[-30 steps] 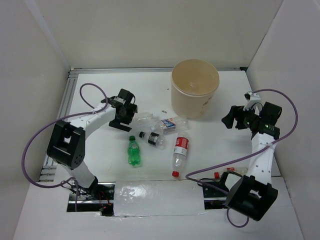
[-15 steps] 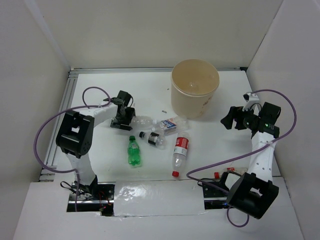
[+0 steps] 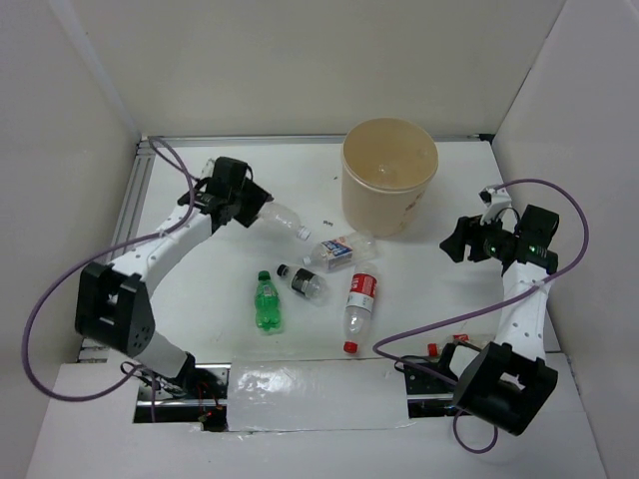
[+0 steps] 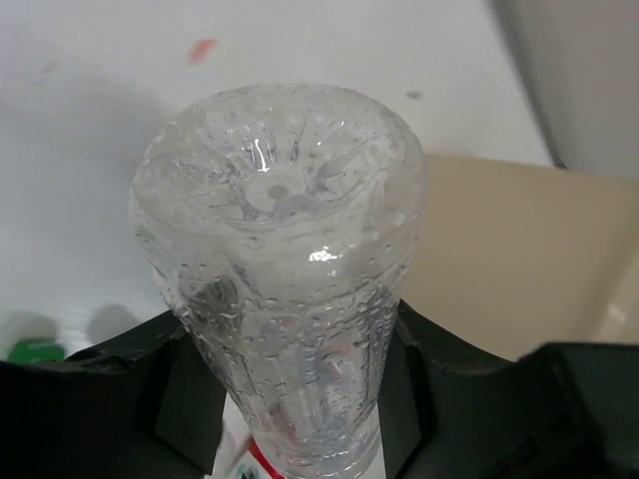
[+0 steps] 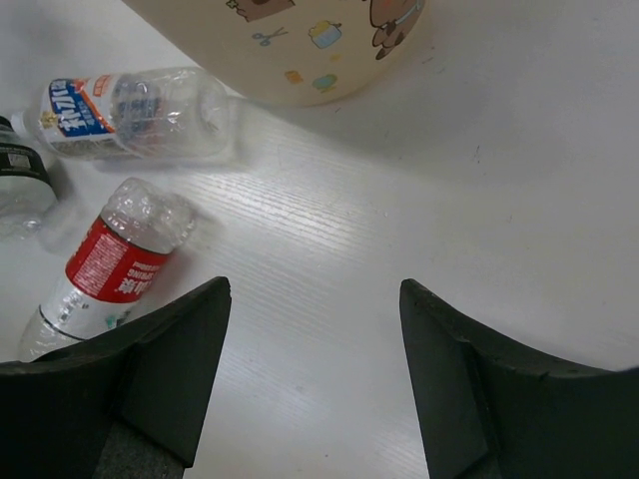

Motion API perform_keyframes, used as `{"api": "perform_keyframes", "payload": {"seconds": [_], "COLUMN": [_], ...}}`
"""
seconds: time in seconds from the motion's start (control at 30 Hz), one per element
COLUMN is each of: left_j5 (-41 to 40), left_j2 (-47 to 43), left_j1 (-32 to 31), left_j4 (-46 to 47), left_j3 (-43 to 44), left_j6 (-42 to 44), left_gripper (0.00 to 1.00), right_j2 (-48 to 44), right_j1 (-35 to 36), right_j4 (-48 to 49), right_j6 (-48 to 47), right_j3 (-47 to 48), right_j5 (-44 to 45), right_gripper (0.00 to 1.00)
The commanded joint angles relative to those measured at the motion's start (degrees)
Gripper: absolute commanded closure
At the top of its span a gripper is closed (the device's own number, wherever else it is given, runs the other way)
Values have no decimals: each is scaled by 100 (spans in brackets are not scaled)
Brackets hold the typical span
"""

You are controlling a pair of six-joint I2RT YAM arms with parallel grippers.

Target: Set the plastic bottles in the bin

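My left gripper [image 3: 243, 203] is shut on a clear plastic bottle [image 3: 283, 217] and holds it off the table, left of the bin [image 3: 389, 178]. In the left wrist view the bottle's dimpled base [image 4: 278, 190] fills the frame between the black fingers [image 4: 439, 379], with the tan bin [image 4: 499, 259] behind. A green bottle [image 3: 267, 302], a dark-labelled one [image 3: 304, 280], a blue-white one [image 3: 339, 249] and a red-labelled one [image 3: 357, 302] lie on the table. My right gripper [image 3: 461, 239] hovers open and empty right of the bin [image 5: 300, 40], near the red-labelled bottle [image 5: 108, 264].
White walls enclose the table on three sides. An aluminium rail [image 3: 130, 220] runs along the left edge. Purple cables [image 3: 439, 324] loop from both arms. Small red bits [image 3: 444, 347] lie by the right arm's base.
My left gripper closed on the clear bottle and lifted it up and back, off the table. The right gripper's jaws narrowed a little; that arm hardly moved.
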Motion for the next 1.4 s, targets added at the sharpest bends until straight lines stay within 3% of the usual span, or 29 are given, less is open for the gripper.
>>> {"api": "perform_keyframes", "payload": {"seconds": [0.0, 0.17, 0.4, 0.6, 0.63, 0.67, 0.77, 0.9, 1.2, 1.37], "left_j5": [-140, 27, 317, 55, -16, -17, -9, -8, 63, 115], "left_j2": [-496, -366, 390, 1707, 1901, 2294, 2763, 2975, 2756, 1731], "left_j1": [-392, -823, -991, -1386, -1439, -1544, -1615, -1817, -1870, -2002], "left_j4": [941, 1951, 2655, 2657, 2482, 2480, 2138, 2111, 2111, 2102], "left_j3": [492, 1202, 2529, 4041, 4505, 4718, 5440, 5520, 5572, 5109], "left_j6": [1512, 2199, 1848, 2180, 2287, 2470, 2928, 3403, 4027, 4739], "left_gripper": [83, 83, 81, 73, 70, 60, 48, 1, 0, 0], "right_j2": [88, 193, 140, 17, -35, -35, -97, -211, -211, -264], "right_j1": [-16, -16, -16, -16, -16, -16, 36, 36, 36, 36], "right_j4": [-144, -328, -390, -547, -548, -705, -916, -1365, -1568, -2050], "right_j6": [-493, -713, -923, -1214, -1310, -1563, -2030, -2901, -3420, -4322], "right_j3": [139, 139, 139, 87, 86, 86, 86, 139, 253, 516], "right_j5": [-50, 3, 56, 109, 109, 109, 109, 56, 223, 601], "right_gripper": [25, 26, 26, 22, 22, 18, 15, 12, 8, 8]}}
